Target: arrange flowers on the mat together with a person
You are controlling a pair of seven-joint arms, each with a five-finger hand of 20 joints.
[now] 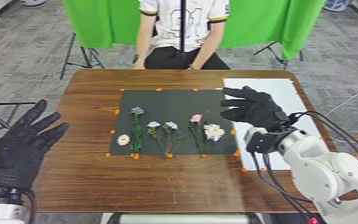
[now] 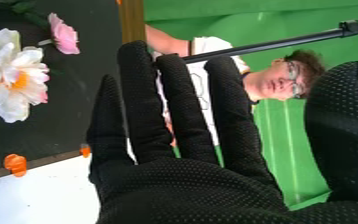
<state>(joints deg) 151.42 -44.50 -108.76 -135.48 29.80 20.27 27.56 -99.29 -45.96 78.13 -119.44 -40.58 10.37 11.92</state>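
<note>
In the head view my right hand (image 1: 254, 109) is over the white sheet at the mat's right edge, fingers straight, holding nothing. My left hand (image 1: 23, 147) is off the table's left side, fingers extended. On the black mat (image 1: 167, 107) lie a blue flower (image 1: 137, 111), pale blue flowers (image 1: 154, 124), a pink flower (image 1: 196, 118), a large white flower (image 1: 214, 132) and a cream flower head (image 1: 123, 140). In the right wrist view, my right hand (image 2: 189, 185) has its fingers spread, with the white flower (image 2: 14, 75) and the pink flower (image 2: 64, 34) beyond them.
A white sheet (image 1: 286, 95) lies beside the mat on the brown table (image 1: 95, 187). Orange markers (image 1: 236, 153) line the edges of mat and sheet. A person sits at the table's far side, arms lowered. A black pole rises behind the table's far edge.
</note>
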